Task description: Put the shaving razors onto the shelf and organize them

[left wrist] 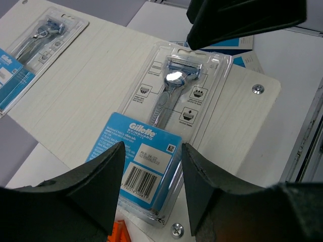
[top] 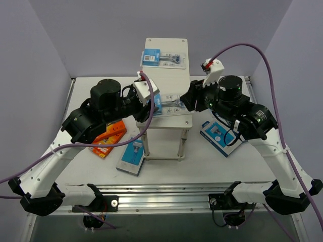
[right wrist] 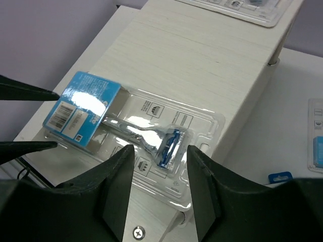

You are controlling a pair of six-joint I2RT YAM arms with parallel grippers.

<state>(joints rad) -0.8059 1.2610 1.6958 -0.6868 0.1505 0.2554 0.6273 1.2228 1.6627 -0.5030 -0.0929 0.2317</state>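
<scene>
Evidently the step is squaring the near blister pack [left wrist: 166, 126] on the shelf [top: 167, 80] top. The left gripper [left wrist: 151, 151], jaws apart, straddles its blue card end. The right gripper [right wrist: 160, 151], likewise apart, hovers over the razor head. Gentle nudges from both ends, lining it up with the far blister pack [top: 162, 58], would probably serve best. The pack is glossy clear plastic, lying flat and slightly askew.
</scene>
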